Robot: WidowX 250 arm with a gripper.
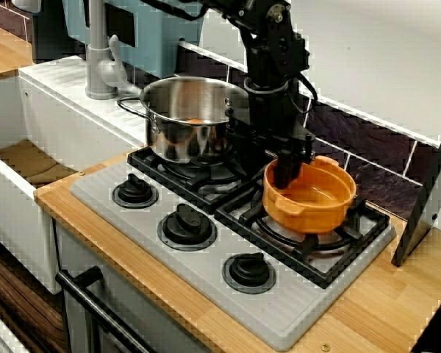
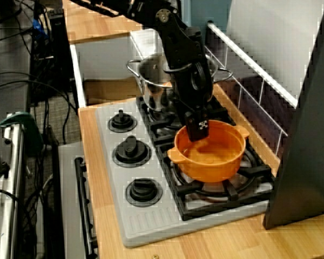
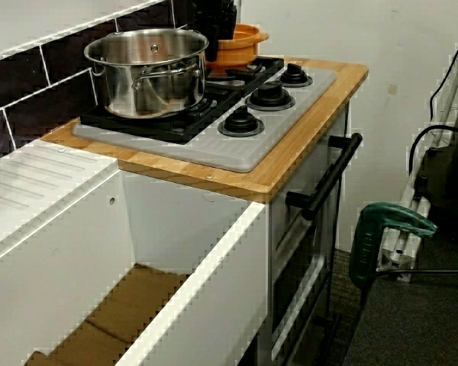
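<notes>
orange pot (image 1: 312,197): found over the right-hand burner of the stove, above the black grate (image 1: 331,254). It's kept upright, and nothing is seen inside it. Whether the bottom is resting on the grate or held just clear can't be told.
gripper (image 1: 287,173): brought straight down onto the pot's rim, on the side facing the steel pot.
jaws: drawn in narrow and pinched on the orange pot's wall. One finger is seen inside the bowl from the front view, and the rim is straddled in the high side view (image 2: 197,129).
low view from the sink end: only a slice of the orange pot (image 3: 240,46) is shown behind the steel one, and a dark finger is seen against the orange pot there.
steel pot (image 1: 187,118): parked on the back-left burner, just beside the gripper's wrist. It isn't touched by the orange pot.
tight side: the gap toward the steel pot.
wall side: the dark tiled wall (image 1: 367,140) is found close behind the orange pot.
right edge: a dark board (image 1: 426,206) is leaned up at the counter's end, near the grate's corner.
open room: most is left toward the front, over the three knobs (image 1: 186,224) and the grey stove top (image 1: 198,287).
further out: a wooden counter (image 1: 382,309) is wrapped around the stove, and a sink (image 1: 29,162) with a faucet (image 1: 95,59) is set off to the left.
</notes>
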